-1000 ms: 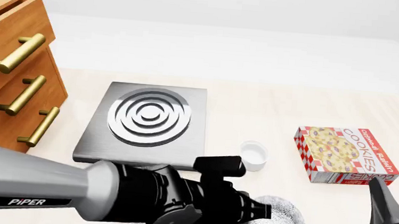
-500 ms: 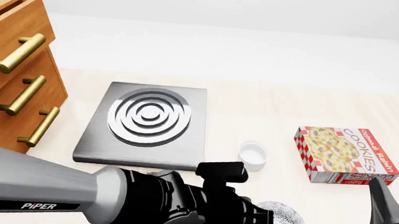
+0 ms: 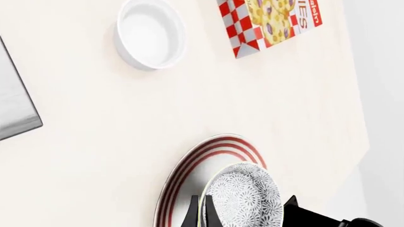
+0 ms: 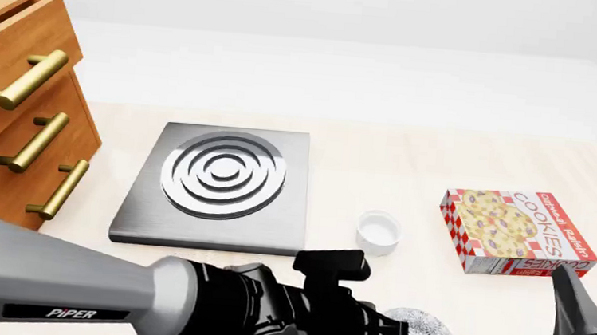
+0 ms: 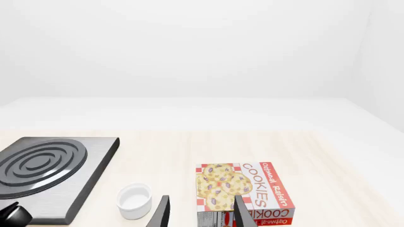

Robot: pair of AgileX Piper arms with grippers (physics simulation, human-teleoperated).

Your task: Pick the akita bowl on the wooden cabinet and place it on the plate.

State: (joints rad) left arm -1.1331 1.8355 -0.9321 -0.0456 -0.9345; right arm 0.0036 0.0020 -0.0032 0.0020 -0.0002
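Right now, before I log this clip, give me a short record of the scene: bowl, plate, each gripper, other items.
akita bowl: held in the left gripper, directly over the plate
plate: on the table near its front edge, red rings visible
contact bowl to plate: cannot tell
left gripper: shut on the akita bowl's rim
right gripper: open, empty, pointing toward the cookie box
wooden cabinet: far left, bowl no longer on it
other items: stove, white cup
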